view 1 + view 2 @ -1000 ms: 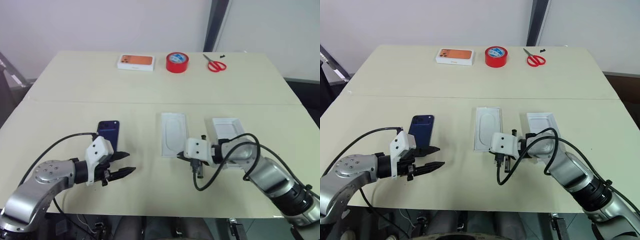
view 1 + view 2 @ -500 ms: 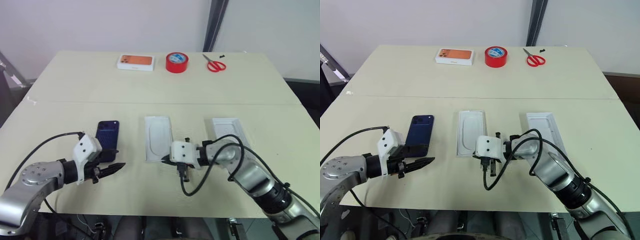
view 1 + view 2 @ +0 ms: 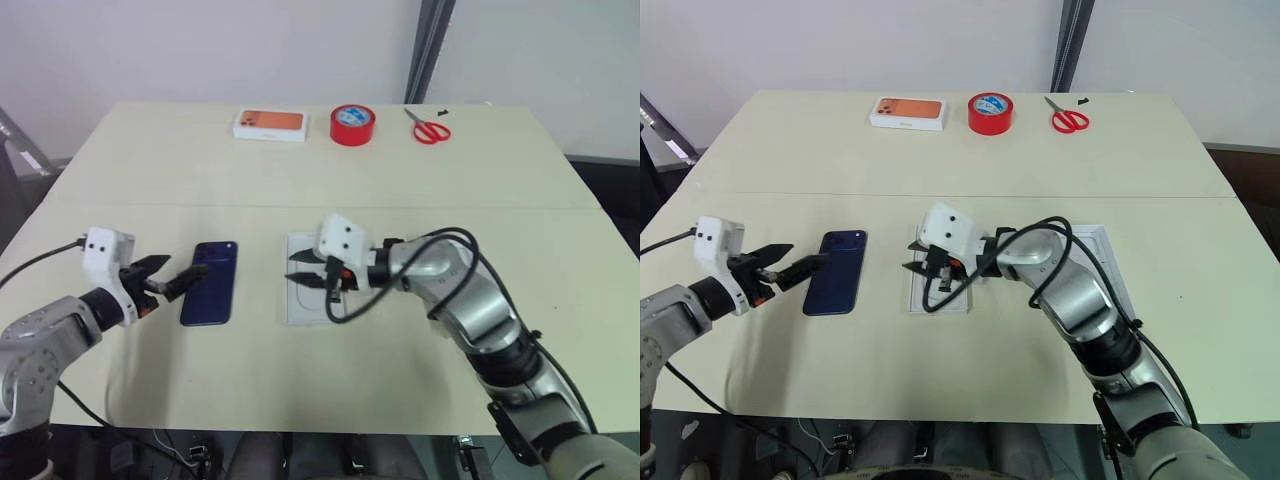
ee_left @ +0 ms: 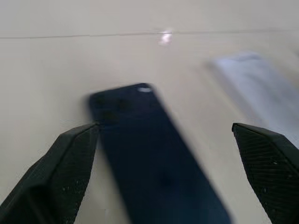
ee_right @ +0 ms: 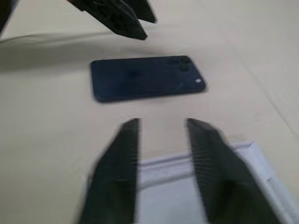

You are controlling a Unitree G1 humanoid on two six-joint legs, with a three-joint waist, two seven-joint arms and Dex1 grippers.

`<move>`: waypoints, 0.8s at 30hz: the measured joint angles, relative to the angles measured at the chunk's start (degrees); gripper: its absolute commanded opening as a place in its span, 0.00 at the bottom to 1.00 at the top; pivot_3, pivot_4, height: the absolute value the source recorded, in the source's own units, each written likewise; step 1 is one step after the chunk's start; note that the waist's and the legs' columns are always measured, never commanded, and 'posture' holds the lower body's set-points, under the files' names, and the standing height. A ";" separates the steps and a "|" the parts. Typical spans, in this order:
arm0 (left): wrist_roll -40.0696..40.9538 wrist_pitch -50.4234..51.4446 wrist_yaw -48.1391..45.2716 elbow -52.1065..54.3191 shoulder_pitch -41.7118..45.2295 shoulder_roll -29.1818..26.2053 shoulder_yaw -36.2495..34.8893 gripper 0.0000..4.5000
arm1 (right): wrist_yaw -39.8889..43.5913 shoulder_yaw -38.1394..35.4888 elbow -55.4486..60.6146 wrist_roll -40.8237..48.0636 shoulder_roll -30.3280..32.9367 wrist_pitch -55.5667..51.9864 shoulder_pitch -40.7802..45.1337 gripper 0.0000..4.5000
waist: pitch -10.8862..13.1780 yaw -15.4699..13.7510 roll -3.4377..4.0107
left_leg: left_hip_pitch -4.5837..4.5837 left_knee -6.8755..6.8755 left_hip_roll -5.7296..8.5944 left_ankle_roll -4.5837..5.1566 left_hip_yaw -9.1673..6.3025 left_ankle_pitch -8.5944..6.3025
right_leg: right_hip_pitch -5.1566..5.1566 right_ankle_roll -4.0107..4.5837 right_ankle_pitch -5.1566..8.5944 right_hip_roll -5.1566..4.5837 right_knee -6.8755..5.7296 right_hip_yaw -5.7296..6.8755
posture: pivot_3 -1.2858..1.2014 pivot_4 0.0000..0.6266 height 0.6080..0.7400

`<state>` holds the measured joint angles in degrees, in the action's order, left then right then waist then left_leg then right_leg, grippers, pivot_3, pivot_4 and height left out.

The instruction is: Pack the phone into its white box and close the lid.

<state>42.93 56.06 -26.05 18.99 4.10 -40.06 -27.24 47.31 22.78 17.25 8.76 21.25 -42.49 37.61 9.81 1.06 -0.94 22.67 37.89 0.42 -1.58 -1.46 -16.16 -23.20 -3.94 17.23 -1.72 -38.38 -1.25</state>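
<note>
Moved: insert (image 3: 308, 293) now nearer phone (image 3: 210, 282).
Left gripper (image 3: 172, 280): spread wide, empty, just left of phone.
Right gripper (image 3: 305, 269): slightly parted, empty, above insert.
Phone: flat on table (image 3: 300, 180), untouched.
Lid (image 3: 1105, 262): behind right arm.

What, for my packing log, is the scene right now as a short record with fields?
phone: flat on the table, not packed
left gripper: open, fingers above the table at the phone's left side, not gripping
right gripper: open, holding nothing, above the white insert
white tray: partly behind the right arm
far edge: orange-topped box, red tape roll, scissors
</note>
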 measured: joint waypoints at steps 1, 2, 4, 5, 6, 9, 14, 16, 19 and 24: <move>0.03 2.51 2.19 -1.65 1.57 0.04 -0.12 1.00 | -1.10 1.12 -1.93 -1.02 -0.96 -0.20 1.08 0.01 | 0.00 -0.01 0.00 | 0.01 0.01 0.00 0.00 0.00 0.00 | -0.01 0.00 0.00 0.00 -0.01 0.01 | 0.52 0.24 1.00; 0.22 5.06 4.13 -3.25 3.19 0.27 -0.34 1.00 | -2.17 2.30 -3.47 -2.01 -1.95 -0.28 1.81 0.01 | 0.00 -0.04 -0.01 | 0.01 0.01 0.00 0.00 0.00 0.00 | -0.02 0.00 0.00 0.01 -0.03 0.01 | 0.52 0.24 1.00; 1.12 10.21 7.39 -5.92 6.82 1.41 -1.14 1.00 | -4.32 4.76 -6.36 -4.35 -4.10 -0.18 2.86 0.01 | -0.01 -0.11 -0.02 | 0.04 0.04 0.02 -0.01 0.00 0.00 | -0.07 0.00 0.00 0.01 -0.06 0.02 | 0.52 0.24 1.00; 1.82 12.90 8.67 -7.18 8.83 2.15 -1.36 1.00 | -5.45 5.96 -7.68 -5.64 -5.26 -0.01 3.34 0.01 | -0.02 -0.10 -0.04 | 0.11 0.06 0.02 -0.02 0.00 0.01 | -0.12 -0.01 0.00 0.01 -0.07 0.02 | 0.52 0.24 1.00; 2.26 15.45 9.73 -8.19 10.57 2.54 -1.32 1.00 | -6.41 7.24 -8.73 -6.87 -6.45 0.44 3.76 0.01 | -0.04 -0.03 -0.06 | 0.20 0.09 0.03 -0.02 0.00 0.01 | -0.22 -0.01 -0.01 0.01 -0.12 0.01 | 0.52 0.24 1.00; 2.52 21.63 11.34 -10.75 14.03 2.77 -0.34 1.00 | -8.28 10.79 -11.34 -10.15 -8.74 1.82 4.93 0.01 | -0.05 0.17 -0.08 | 0.32 0.12 0.04 -0.10 0.00 0.06 | -0.39 -0.01 -0.01 0.01 -0.24 -0.01 | 0.52 0.24 1.00; 2.55 26.36 11.54 -11.07 17.07 4.87 0.89 1.00 | -9.23 14.51 -15.28 -14.55 -9.24 4.30 5.68 0.01 | -0.06 0.06 -0.07 | 0.29 0.14 0.06 -0.16 0.00 0.09 | -0.41 -0.01 -0.01 0.00 -0.35 -0.01 | 0.52 0.24 1.00; 2.54 27.38 11.66 -9.93 17.52 6.77 0.99 1.00 | -9.13 15.45 -15.86 -15.69 -9.36 5.20 5.70 0.01 | -0.09 -0.14 -0.04 | 0.29 0.14 0.09 -0.16 0.00 0.09 | -0.39 -0.01 -0.01 -0.04 -0.35 -0.01 | 0.52 0.24 1.00; 2.50 28.94 12.44 -7.69 17.79 9.58 1.07 1.00 | -8.59 16.47 -16.34 -17.11 -9.77 6.04 5.87 0.01 | -0.15 -0.34 -0.03 | 0.28 0.15 0.11 -0.16 0.00 0.09 | -0.36 -0.01 -0.01 -0.06 -0.33 0.00 | 0.52 0.24 1.00; 2.69 32.31 12.75 -4.06 18.14 14.95 0.38 1.00 | -7.16 17.70 -16.95 -18.72 -10.53 6.01 6.09 0.01 | -0.17 -0.43 -0.04 | 0.26 0.15 0.14 -0.16 -0.02 0.09 | -0.31 -0.01 0.00 -0.07 -0.31 0.01 | 0.52 0.24 1.00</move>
<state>45.62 88.37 -13.30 14.92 22.24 -25.11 -26.85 40.14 40.48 0.30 -9.97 10.72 -36.48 43.70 9.63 0.62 -0.98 22.93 38.04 0.56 -1.74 -1.48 -16.07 -23.51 -3.95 17.22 -1.79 -38.68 -1.25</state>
